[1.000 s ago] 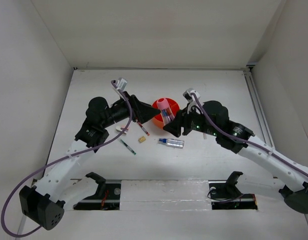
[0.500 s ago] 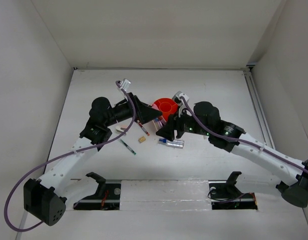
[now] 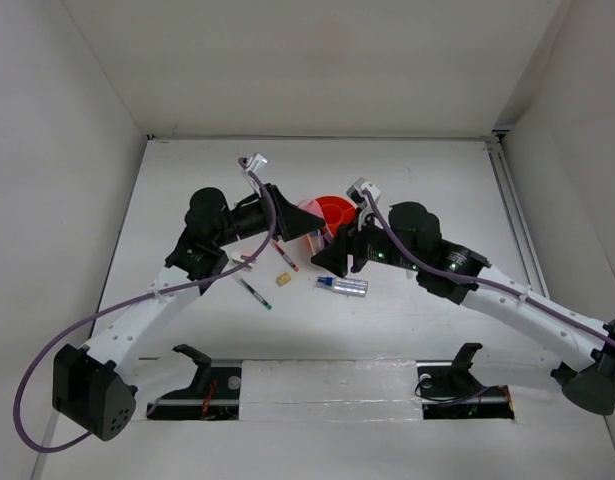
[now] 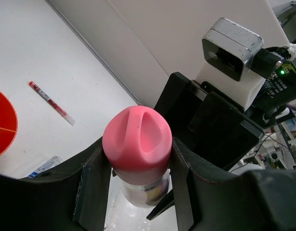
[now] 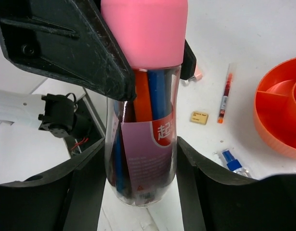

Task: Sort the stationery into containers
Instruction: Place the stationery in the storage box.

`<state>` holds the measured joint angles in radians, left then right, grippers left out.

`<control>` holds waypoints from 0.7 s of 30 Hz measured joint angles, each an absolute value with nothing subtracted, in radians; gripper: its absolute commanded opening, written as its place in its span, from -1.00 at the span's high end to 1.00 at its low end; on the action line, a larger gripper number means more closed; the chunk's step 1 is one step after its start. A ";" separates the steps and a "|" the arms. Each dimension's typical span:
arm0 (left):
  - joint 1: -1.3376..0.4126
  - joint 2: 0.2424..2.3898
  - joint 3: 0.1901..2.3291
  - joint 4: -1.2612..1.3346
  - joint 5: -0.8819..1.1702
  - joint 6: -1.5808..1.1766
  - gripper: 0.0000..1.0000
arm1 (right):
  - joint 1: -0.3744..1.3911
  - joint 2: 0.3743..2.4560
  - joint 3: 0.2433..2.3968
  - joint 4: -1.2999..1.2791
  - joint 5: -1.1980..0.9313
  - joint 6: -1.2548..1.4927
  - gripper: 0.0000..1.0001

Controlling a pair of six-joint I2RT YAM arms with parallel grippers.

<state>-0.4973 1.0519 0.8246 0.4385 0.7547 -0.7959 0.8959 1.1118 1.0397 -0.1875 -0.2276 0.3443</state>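
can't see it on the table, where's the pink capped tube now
The pink capped tube is in the air between both arms: right gripper on its clear body, left gripper on its cap, just left of the orange organizer in the top view.

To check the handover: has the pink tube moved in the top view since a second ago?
Yes. The tube shifted left, from the middle of the organizer to its left rim.

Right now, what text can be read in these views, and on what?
"起", white on the purple label of the pink-capped tube; the next character is cut off.
Fine print on that label: too blurred to read.
Markings on the red pen and the silvery tube: too small to read.
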 measured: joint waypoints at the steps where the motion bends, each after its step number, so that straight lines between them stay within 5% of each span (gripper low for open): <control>1: -0.498 1.062 0.840 0.422 0.755 -0.793 1.00 | 0.895 1.112 1.040 -0.187 -0.225 0.344 -0.43; 2: -0.498 1.074 0.859 0.403 0.749 -0.783 1.00 | 0.893 1.111 1.039 -0.184 -0.221 0.346 -0.99; 11: -0.506 1.204 1.128 0.139 0.438 -0.598 1.00 | 0.896 0.949 0.992 -0.239 0.022 0.305 -1.00; 21: -0.512 1.468 1.179 0.319 0.263 -0.374 1.00 | 0.896 0.722 0.941 -0.400 0.188 0.284 -1.00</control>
<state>-0.5117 1.4677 1.1786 0.3187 0.2634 -0.3740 0.8963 0.7216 0.9409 -0.3996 0.1879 0.2840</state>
